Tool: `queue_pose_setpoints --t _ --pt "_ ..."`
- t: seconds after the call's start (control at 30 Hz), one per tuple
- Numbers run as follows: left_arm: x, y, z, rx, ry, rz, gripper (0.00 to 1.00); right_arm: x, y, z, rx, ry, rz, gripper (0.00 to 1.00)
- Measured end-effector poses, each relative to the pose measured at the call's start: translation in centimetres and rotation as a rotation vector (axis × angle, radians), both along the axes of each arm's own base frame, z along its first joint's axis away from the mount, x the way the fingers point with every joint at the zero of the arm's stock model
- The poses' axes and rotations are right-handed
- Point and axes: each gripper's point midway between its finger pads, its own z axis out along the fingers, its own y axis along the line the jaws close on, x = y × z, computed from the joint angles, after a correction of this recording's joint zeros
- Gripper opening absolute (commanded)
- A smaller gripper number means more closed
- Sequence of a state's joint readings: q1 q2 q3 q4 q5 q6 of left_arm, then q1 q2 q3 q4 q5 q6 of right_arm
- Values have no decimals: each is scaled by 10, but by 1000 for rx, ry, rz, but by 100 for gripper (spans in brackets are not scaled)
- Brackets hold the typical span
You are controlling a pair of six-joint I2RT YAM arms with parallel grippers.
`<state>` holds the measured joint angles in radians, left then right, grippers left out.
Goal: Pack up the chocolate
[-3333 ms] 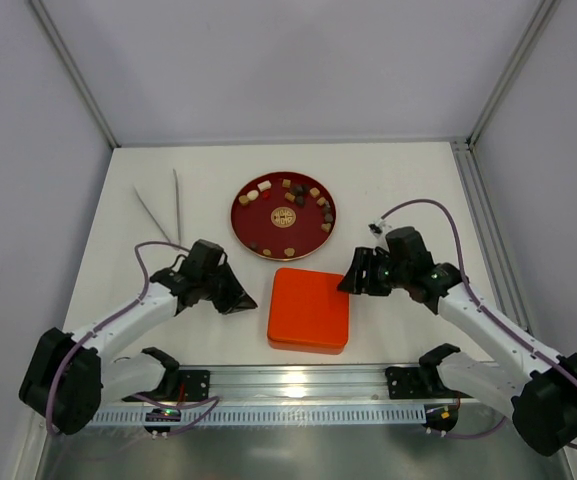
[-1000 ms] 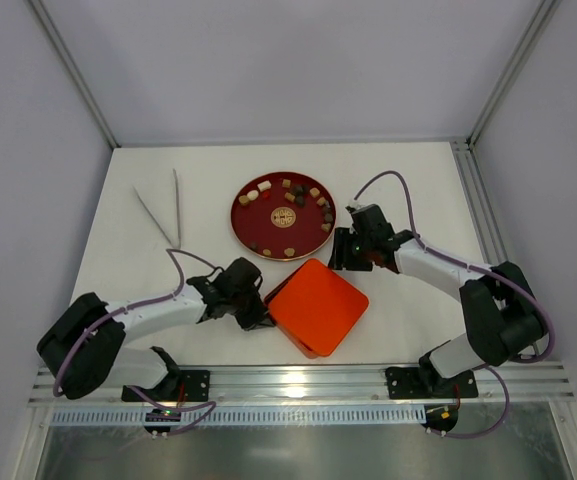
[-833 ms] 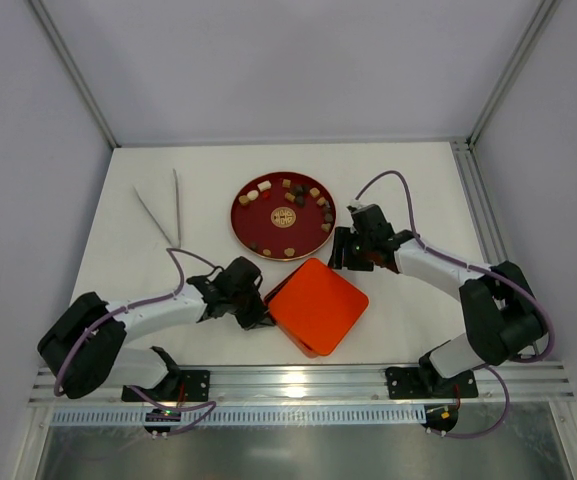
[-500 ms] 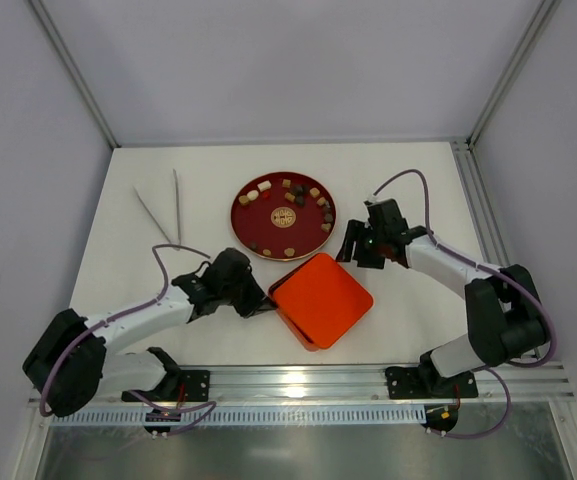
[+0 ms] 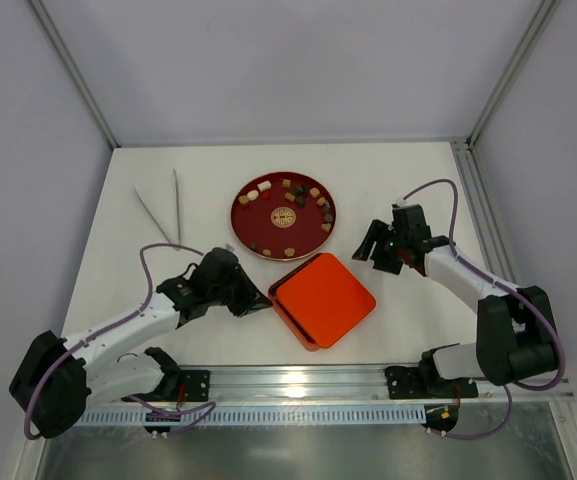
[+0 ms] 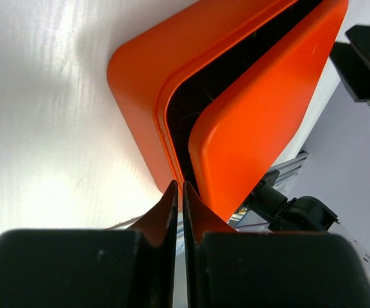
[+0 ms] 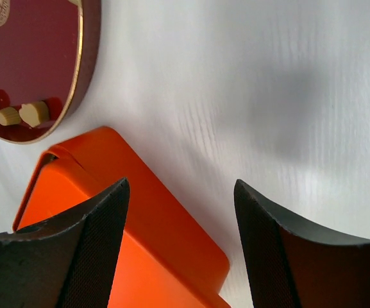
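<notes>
We find open worktop (image 5: 408, 180) right of the red plate (image 5: 268, 226) of chocolate (image 5: 265, 187); the orange box (image 5: 323, 300) fills the front middle, and thin sticks (image 5: 177, 200) lie left.

Robotics test cell: a left arm (image 5: 128, 320) and a right arm (image 5: 463, 275), both white with black joints, stand bolted side by side to a slotted aluminium rail (image 5: 298, 378) along the near edge of a white counter (image 5: 408, 180). Plain pale walls (image 5: 268, 70) close the counter in on three sides, framed by aluminium posts (image 5: 75, 75) that run up from its far corners. Purple cables (image 5: 432, 183) loop off the arms. On the counter sit a few staged props: a red round plate (image 5: 261, 222) of chocolate (image 7: 34, 113), an orange box (image 5: 323, 300) and two thin metal sticks (image 5: 177, 200).
</notes>
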<state>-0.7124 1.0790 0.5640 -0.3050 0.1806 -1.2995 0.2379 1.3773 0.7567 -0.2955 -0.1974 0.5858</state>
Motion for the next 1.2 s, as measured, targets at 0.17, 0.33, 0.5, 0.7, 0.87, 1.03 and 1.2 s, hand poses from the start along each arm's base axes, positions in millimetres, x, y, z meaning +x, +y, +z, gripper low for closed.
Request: queue_pose_setpoints --t 0.17,0.33,0.5,0.7,0.87,1.03,1.2 --pt "12 18 0 16 -12 41 6 -26 -13 -7 11 11 -59 68" --pt "34 39 -4 47 -19 96 7 -41 -33 -9 2 12 -151 67" --pt "52 40 -13 78 6 85 8 -55 -48 -9 21 34 -280 65" --pt "59 31 -29 79 35 44 8 -81 -48 -16 99 69 -393 57" --pt "62 25 -37 68 43 27 7 -90 -47 -20 145 97 -461 54" --pt "67 21 -39 52 32 21 7 -92 -40 -20 189 128 -502 52" --pt "68 16 -42 43 17 11 7 -95 -30 -22 226 175 -535 51"
